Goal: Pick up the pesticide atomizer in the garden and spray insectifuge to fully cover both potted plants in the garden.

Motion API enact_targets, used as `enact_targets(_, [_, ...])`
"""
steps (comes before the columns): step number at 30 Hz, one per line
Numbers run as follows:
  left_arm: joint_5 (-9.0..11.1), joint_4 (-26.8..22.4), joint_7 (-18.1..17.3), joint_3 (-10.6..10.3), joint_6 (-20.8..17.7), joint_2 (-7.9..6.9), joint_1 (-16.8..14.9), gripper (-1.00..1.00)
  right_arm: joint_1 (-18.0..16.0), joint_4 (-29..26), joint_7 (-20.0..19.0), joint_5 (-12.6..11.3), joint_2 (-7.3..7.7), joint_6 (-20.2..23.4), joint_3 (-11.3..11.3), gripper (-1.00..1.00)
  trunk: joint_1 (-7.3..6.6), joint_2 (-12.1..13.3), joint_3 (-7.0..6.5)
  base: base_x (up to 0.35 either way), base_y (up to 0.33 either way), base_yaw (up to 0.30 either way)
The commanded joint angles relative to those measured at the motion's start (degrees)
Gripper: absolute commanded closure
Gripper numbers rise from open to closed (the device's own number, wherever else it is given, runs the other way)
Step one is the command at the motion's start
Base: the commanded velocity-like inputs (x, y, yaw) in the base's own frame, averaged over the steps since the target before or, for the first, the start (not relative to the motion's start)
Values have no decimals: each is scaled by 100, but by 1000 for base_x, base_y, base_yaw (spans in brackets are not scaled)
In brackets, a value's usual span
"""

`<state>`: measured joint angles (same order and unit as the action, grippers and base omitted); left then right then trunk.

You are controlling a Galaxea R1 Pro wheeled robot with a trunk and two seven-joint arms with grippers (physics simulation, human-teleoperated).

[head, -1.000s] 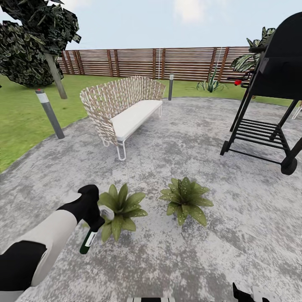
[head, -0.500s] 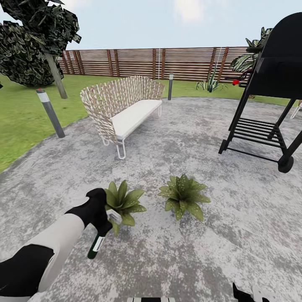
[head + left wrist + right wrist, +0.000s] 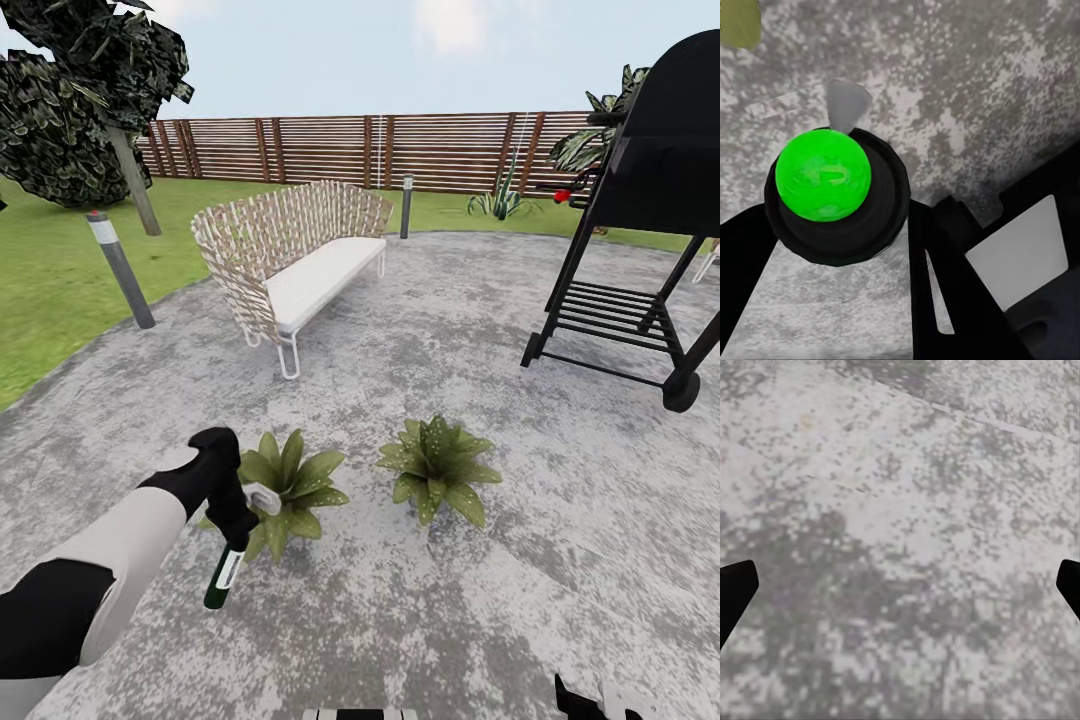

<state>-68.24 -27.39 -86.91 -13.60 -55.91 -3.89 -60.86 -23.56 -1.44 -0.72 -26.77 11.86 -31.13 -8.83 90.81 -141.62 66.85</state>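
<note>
My left gripper [image 3: 236, 522] is shut on the pesticide atomizer [image 3: 224, 578], a slim dark-green bottle with a white label that hangs tilted below the hand. It is held just left of the left potted plant [image 3: 288, 486], above the grey paving. In the left wrist view the atomizer [image 3: 823, 175] shows end-on as a bright green round in a dark ring between black fingers [image 3: 949, 289]. The right potted plant [image 3: 437, 468] stands apart, a little further right. My right gripper [image 3: 900, 585] is open over bare paving, its fingertips [image 3: 733, 589] at the picture's edges.
A wicker seat [image 3: 290, 255] stands behind the plants, and a black grill [image 3: 650, 220] at the right. Grey bollard lamps [image 3: 120, 268] edge the round paving [image 3: 420, 600]. Lawn, dark trees and a slatted wooden fence [image 3: 400, 150] lie beyond.
The view shifted slightly at first. My left gripper swung the atomizer toward the left plant, then drew back a little to the left and up.
</note>
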Motion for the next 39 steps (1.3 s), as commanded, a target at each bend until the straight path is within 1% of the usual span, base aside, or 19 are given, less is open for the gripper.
enact_targets(1, [-40, -6, -51, -27, -60, -15, 1, 100, -3, 3, -8, -57, 1, -16, -48, -100, -1, -2, 5, 0, 0, 0])
enact_targets(4, [-110, 3, -19, -34, -54, -30, 10, 100, -2, -2, -8, -57, 1, -16, -48, -100, -1, -2, 5, 36, 74, 0])
enact_targets(7, [-404, -3, -3, -29, -57, -26, 11, 100, 0, -3, -14, -57, 1, -16, -48, -100, -1, -2, 5, 85, 249, -33])
enact_targets(8, [-469, -12, -2, -20, -59, -28, 7, 100, -2, -4, -15, -57, 1, -16, -48, -100, -1, -2, 5, 93, 291, -208])
enact_targets(9, [-492, -16, -2, -10, -59, -34, 5, 100, -4, -2, -16, -57, 1, -16, -48, -100, -1, -2, 5, 94, 296, -251])
enact_targets(16, [-515, -28, 66, 23, -105, -50, 8, 100, 0, 2, -13, -57, 1, -16, -50, -100, -1, -2, 5, 115, 236, -76])
enact_targets(19, [-508, -30, 155, 57, -126, -188, 90, 100, -1, 3, -8, -53, 9, -16, -48, -100, -1, -2, 5, 10, 14, -1])
enact_targets(21, [-482, -31, 229, 67, -129, -213, 144, 100, 0, 3, -8, -55, 9, -16, -48, -100, -1, -2, 5, 2, 2, 0])
enact_targets(23, [-454, -35, 375, 78, -132, -199, 169, 100, -1, 3, -8, -56, 9, -16, -48, -100, -1, -2, 5, 0, 0, 0])
enact_targets(24, [-441, -37, 488, 122, -135, -183, 174, 100, -2, 3, -8, -57, 9, -16, -48, -100, -1, -2, 5, 0, 0, 0])
enact_targets(26, [-433, -38, 675, 348, -138, -165, 178, 100, -1, 3, -8, -57, 9, -16, -48, -100, -1, -2, 5, 0, 0, 0])
enact_targets(27, [-432, -38, 785, 539, -137, -162, 178, 100, 0, 3, -8, -57, 9, -16, -48, -100, -1, -2, 5, 0, 0, 0])
enact_targets(28, [-429, -39, 954, 871, -131, -179, 176, 100, 0, 3, -8, -57, 9, -16, -48, -100, -1, -2, 5, 0, 0, 0])
enact_targets(29, [-430, -39, 1012, 1030, -116, -183, 178, 100, 0, 3, -8, -57, 9, -16, -48, -100, -1, -2, 5, 0, 0, 0])
enact_targets(31, [-441, -22, 1063, 1141, -97, -168, 179, 100, -2, 3, -8, -57, 9, -16, -48, -100, -1, -2, 5, 0, 0, 0])
enact_targets(35, [-441, 50, 1085, 1188, -74, -154, 182, 100, -2, 3, -8, -57, 9, -16, -48, -100, -1, -2, 5, 0, 0, 0])
enact_targets(36, [-443, 53, 1087, 1190, -71, -150, 222, 100, -1, 3, -8, -57, 9, -16, -48, -100, -1, -2, 5, 0, 0, 0])
enact_targets(38, [-455, -15, 1140, 1187, -69, -153, 482, 100, 0, 1, -8, -57, 9, -16, -48, -100, -1, -2, 5, 7, 98, 0])
enact_targets(39, [-454, -26, 1201, 1186, -69, -150, 547, 100, 0, -2, -8, -57, 9, -16, -48, -100, -1, -2, 5, 44, 219, 0])
